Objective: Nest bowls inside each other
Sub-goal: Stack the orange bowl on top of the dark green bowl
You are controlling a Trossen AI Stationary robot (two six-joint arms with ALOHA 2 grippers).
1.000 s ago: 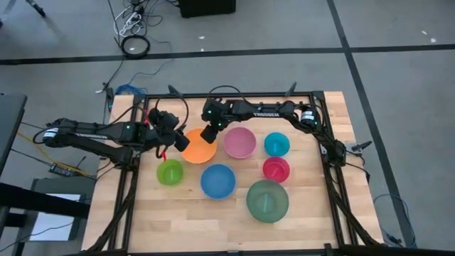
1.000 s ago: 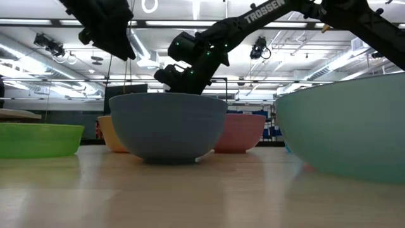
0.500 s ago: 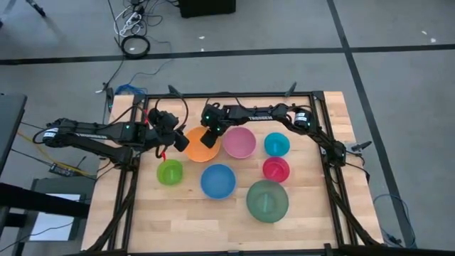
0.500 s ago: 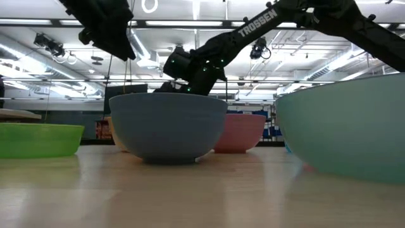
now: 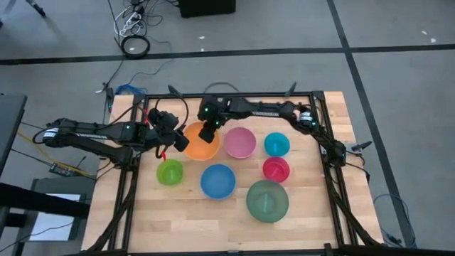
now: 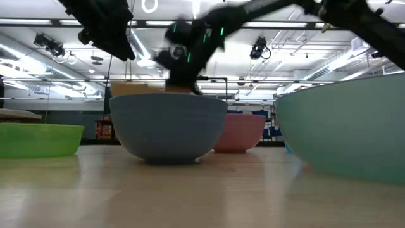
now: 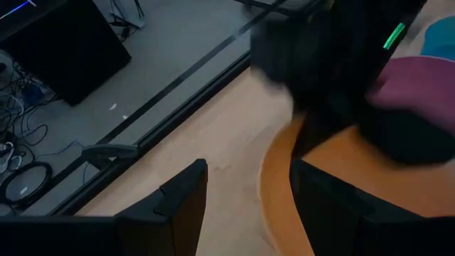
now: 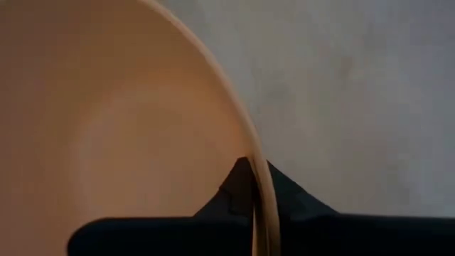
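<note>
The orange bowl (image 5: 196, 144) hangs above the table's far left part, with my right gripper (image 5: 207, 134) shut on its rim. In the low view it shows as an orange band (image 6: 136, 88) above the blue bowl's (image 6: 168, 126) rim. My left gripper (image 5: 179, 141) is open at the orange bowl's left side, and the rim (image 7: 274, 181) is below its fingers. Standing on their bases on the table are the pink (image 5: 239, 142), cyan (image 5: 276, 144), magenta-red (image 5: 276, 169), blue (image 5: 217, 180), lime green (image 5: 170, 172) and dull green (image 5: 267, 200) bowls. My right gripper pinches the orange bowl's rim (image 8: 250, 146) on its far right side, one finger inside the bowl and one outside. The fingers slant down from the table's far right. The bowl is lifted clear of the table. My left gripper: no finger (image 7: 320, 206) touches the orange rim.
A black frame (image 5: 320, 121) runs around the wooden table top. The six standing bowls fill the middle of the table. Bare wood lies along the near edge (image 5: 213, 227) and at the far right corner (image 5: 330, 107).
My right gripper dipped onto the orange bowl's rim, took hold and then rose. The orange bowl, which stood on the table behind the blue bowl, now hangs lifted clear and has shifted slightly toward the far edge.
</note>
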